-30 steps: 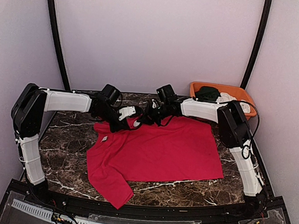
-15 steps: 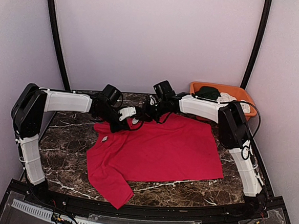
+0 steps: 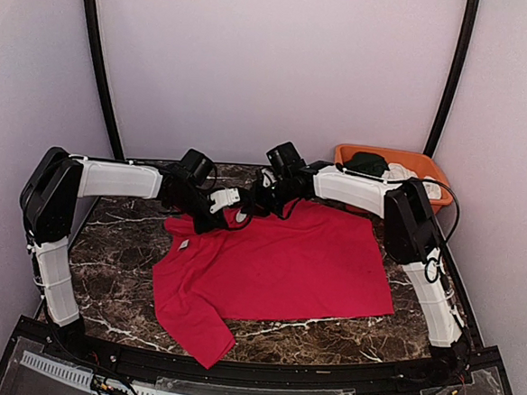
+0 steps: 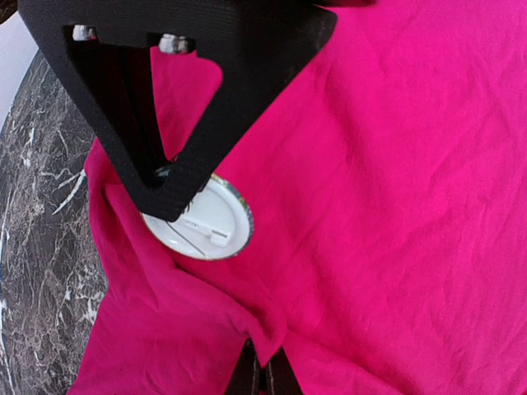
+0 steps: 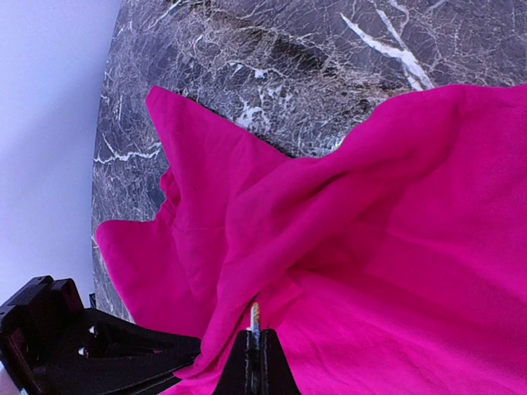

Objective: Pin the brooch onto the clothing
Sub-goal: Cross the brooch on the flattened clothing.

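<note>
The clothing, a bright red T-shirt (image 3: 286,262), lies spread on the marble table. At its far left edge both grippers meet. My left gripper (image 4: 263,364) is shut on a raised fold of the red cloth (image 4: 272,325). The brooch (image 4: 206,226) is a round disc showing its white back and pin bar, pressed against the shirt. My right gripper (image 5: 256,336) is shut on the brooch, whose thin rim (image 5: 255,315) pokes out between the fingertips into a crease of the cloth. In the left wrist view the right gripper's black fingers (image 4: 177,123) cover the brooch's upper left.
An orange bin (image 3: 429,164) stands at the back right with a dark green garment (image 3: 367,163) and a white garment (image 3: 401,174) in it. Bare marble (image 3: 116,241) lies left of the shirt and along the near edge. Walls close in behind and on both sides.
The right wrist has turned a little, its fingertips staying in place. The left arm and the shirt have hardly moved.
</note>
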`<state>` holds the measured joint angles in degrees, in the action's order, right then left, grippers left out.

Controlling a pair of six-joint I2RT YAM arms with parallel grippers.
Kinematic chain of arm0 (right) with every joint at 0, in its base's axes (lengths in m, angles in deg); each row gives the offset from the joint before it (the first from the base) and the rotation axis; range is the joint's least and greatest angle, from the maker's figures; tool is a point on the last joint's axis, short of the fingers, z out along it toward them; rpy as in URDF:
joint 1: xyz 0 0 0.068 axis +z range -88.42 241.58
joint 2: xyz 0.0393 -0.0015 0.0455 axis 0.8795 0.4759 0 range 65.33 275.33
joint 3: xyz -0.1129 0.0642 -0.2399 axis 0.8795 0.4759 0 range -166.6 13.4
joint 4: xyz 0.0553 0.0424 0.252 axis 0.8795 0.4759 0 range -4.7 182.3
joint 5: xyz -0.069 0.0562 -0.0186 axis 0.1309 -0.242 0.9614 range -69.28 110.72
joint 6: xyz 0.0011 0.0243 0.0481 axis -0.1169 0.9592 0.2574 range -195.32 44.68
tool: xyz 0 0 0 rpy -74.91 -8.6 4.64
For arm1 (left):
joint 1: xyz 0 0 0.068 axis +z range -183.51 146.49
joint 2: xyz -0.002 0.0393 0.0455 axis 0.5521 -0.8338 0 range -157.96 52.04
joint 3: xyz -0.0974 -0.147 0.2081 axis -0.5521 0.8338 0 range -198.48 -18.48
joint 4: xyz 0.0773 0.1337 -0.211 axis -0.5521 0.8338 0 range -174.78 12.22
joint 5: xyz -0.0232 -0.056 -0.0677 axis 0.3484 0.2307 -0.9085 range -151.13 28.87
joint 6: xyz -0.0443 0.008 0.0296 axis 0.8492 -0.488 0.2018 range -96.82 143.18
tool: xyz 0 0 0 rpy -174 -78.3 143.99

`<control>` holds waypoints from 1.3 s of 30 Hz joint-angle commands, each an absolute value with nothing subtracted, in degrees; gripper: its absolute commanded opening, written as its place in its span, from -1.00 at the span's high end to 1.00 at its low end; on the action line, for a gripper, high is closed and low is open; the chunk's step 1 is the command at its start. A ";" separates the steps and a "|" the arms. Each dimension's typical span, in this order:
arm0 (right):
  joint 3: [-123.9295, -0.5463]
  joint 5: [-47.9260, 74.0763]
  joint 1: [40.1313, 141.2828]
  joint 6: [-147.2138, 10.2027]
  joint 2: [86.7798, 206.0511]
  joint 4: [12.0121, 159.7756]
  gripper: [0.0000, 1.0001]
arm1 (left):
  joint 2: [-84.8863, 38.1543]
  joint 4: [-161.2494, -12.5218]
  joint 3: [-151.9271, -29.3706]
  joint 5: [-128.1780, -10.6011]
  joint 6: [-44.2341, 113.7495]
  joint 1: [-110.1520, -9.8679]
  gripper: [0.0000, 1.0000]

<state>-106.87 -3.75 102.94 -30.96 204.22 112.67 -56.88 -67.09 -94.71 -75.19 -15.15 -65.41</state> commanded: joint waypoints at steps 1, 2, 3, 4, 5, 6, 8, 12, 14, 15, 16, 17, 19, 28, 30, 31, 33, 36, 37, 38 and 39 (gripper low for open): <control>-106.31 -3.04 103.66 -31.95 204.42 113.16 1.00 | -55.72 -66.61 -94.59 -74.85 -15.15 -65.85 0.99; -106.39 -3.29 103.75 -31.85 204.51 112.97 1.00 | -55.72 -66.66 -94.59 -75.10 -15.08 -65.85 0.99; -106.52 -3.53 103.81 -31.70 204.70 112.91 1.00 | -55.74 -66.67 -94.59 -75.34 -15.07 -65.85 0.99; -106.69 -3.65 103.85 -31.66 204.90 112.92 1.00 | -55.73 -66.67 -94.59 -75.40 -15.06 -65.85 0.99; -106.94 -3.91 103.93 -31.61 205.08 112.95 1.00 | -55.72 -66.68 -94.59 -75.53 -15.06 -65.85 0.99; -107.07 -3.98 104.01 -31.56 205.30 113.06 1.00 | -55.72 -66.74 -94.66 -75.58 -15.03 -65.85 0.99; -107.26 -4.00 104.10 -31.59 205.47 113.07 1.00 | -55.65 -66.76 -94.68 -75.76 -14.97 -65.85 0.99; -107.54 -4.23 104.53 -31.47 206.02 112.95 1.00 | -55.70 -66.93 -94.68 -75.71 -14.99 -65.85 0.99; -107.40 -4.66 104.60 -31.17 206.22 112.80 1.00 | -55.71 -66.94 -94.68 -75.75 -14.90 -65.85 0.99; -107.25 -4.87 104.60 -30.98 206.23 112.48 1.00 | -55.71 -66.94 -94.68 -75.92 -14.88 -65.85 0.99; -107.13 -5.00 104.60 -30.86 206.24 112.22 1.00 | -55.71 -66.94 -94.68 -75.95 -14.93 -65.85 0.99; -107.17 -5.01 104.68 -30.82 206.21 112.14 1.00 | -55.76 -66.94 -94.68 -75.91 -14.85 -65.85 0.99; -107.23 -5.06 104.76 -30.64 206.18 111.98 1.00 | -55.79 -66.94 -94.68 -75.93 -14.80 -65.93 0.99; -107.80 -5.57 105.25 -30.32 206.77 111.72 1.00 | -55.91 -66.86 -94.68 -75.86 -14.79 -66.10 0.99; -107.65 -5.47 105.23 -30.04 206.72 111.49 1.00 | -55.94 -66.78 -94.68 -75.96 -14.86 -66.16 0.99; -107.63 -5.45 105.26 -29.88 206.60 111.42 1.00 | -55.87 -66.66 -94.68 -76.01 -14.92 -66.19 0.99; -107.78 -5.72 105.22 -29.53 206.56 111.08 1.00 | -55.90 -66.41 -94.68 -76.06 -15.08 -66.25 0.99; -108.04 -6.72 105.09 -28.61 206.60 110.28 1.00 | -55.89 -66.26 -94.68 -76.06 -15.30 -66.34 0.99; -108.26 -6.85 105.09 -28.51 206.69 110.29 1.00 | -55.87 -66.24 -94.68 -76.06 -15.31 -66.37 0.99; -108.59 -7.06 105.09 -28.44 206.81 110.27 1.00 | -55.88 -66.24 -94.68 -76.07 -15.32 -66.44 0.99; -108.74 -7.30 105.09 -28.27 206.91 110.28 1.00 | -55.89 -66.22 -94.75 -76.11 -15.32 -66.46 0.99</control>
<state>-106.78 -5.35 104.19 -29.65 205.38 112.48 -56.88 -67.18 -94.71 -75.41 -15.13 -65.56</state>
